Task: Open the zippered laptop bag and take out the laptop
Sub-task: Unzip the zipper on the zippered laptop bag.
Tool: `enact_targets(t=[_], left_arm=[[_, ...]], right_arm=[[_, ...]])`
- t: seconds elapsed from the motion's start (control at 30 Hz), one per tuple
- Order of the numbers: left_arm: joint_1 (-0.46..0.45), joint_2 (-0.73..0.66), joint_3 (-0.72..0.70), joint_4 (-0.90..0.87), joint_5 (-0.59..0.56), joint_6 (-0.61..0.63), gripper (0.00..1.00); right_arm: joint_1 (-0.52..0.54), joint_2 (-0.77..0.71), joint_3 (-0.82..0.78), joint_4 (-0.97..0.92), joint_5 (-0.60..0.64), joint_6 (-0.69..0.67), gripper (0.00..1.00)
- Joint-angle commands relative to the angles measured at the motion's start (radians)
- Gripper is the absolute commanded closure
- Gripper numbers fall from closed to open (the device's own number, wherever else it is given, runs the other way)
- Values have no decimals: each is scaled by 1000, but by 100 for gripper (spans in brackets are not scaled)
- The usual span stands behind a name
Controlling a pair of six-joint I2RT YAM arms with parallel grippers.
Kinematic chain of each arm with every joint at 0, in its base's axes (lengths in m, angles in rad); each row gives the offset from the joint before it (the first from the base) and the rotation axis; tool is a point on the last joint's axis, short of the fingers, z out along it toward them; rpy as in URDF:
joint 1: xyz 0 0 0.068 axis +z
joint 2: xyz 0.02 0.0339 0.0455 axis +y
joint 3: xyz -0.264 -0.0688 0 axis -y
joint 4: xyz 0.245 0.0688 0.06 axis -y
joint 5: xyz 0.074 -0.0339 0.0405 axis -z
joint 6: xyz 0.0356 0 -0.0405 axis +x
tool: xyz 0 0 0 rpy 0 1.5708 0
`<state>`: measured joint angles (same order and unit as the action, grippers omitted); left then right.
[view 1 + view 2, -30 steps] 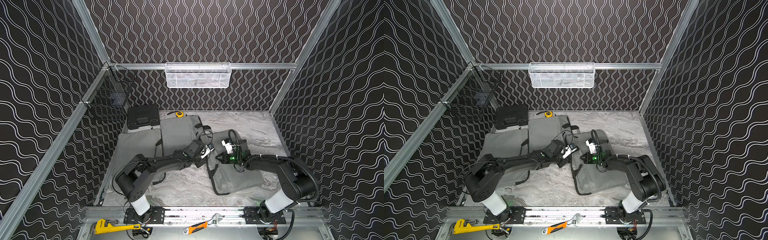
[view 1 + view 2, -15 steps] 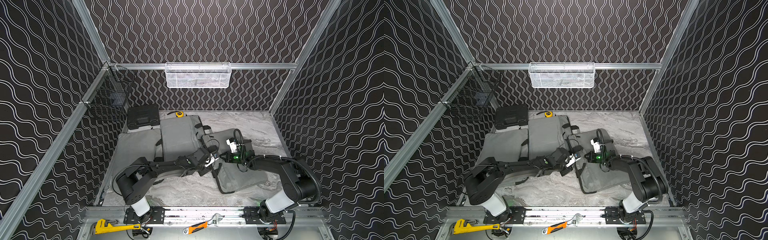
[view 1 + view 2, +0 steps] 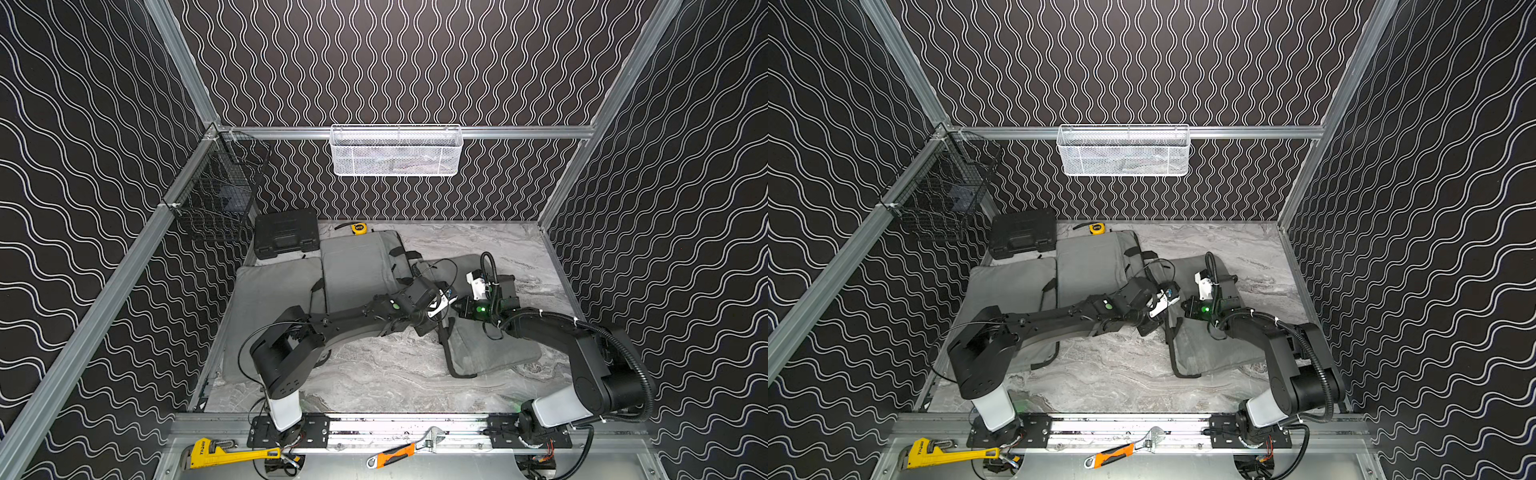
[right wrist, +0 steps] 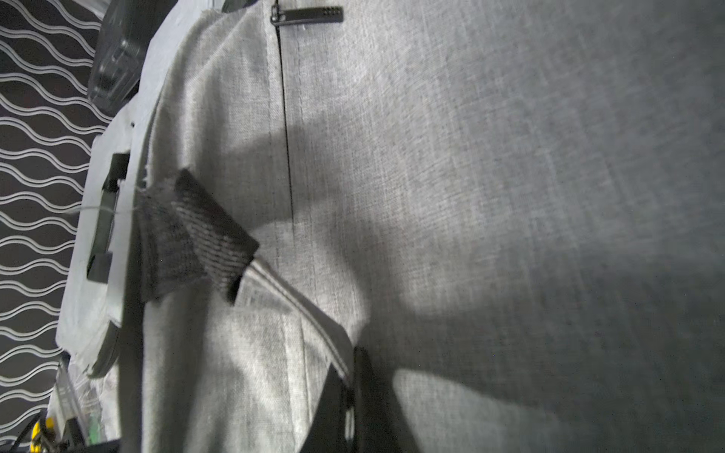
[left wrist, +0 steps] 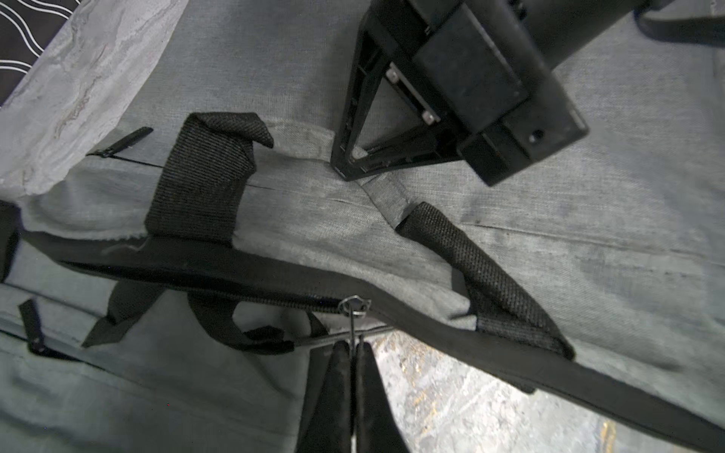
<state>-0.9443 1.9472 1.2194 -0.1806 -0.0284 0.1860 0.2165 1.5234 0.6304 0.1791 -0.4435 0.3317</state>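
The left gripper clamps the thin zipper pull while the right gripper pinches a fold of the grey laptop bag, lying at four o'clock on the table; the slim pull could slip free if the bag drags.

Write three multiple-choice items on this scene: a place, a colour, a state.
1. Where on the table does the black case lie? A. centre B. back left corner C. front right corner
2. The pipe wrench is: A. red B. blue C. yellow
3. The left end effector is: A. shut on the zipper pull B. open C. shut on nothing
Answers: 1 B, both top views show it there; 2 C, its body is bright yellow; 3 A, the left wrist view shows its fingers pinching the pull's cord.
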Motion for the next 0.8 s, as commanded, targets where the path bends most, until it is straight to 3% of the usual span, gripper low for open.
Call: enact_targets(t=[0.0,0.27,0.5,0.77], left_arm=[[1,7,14,29,18,8,100],[-29,-46,-104,86,50,-113,100],[-90,-59,-146,75,42,-158,100],[-101,-60,-148,88,48,-174,100]], right_arm=[[-7,13,4,27,-5,12,100],[-29,78,-21,114,-54,66,100],[-31,123,-21,161,-69,85,100],[-44,81,-9,103,-55,52,100]])
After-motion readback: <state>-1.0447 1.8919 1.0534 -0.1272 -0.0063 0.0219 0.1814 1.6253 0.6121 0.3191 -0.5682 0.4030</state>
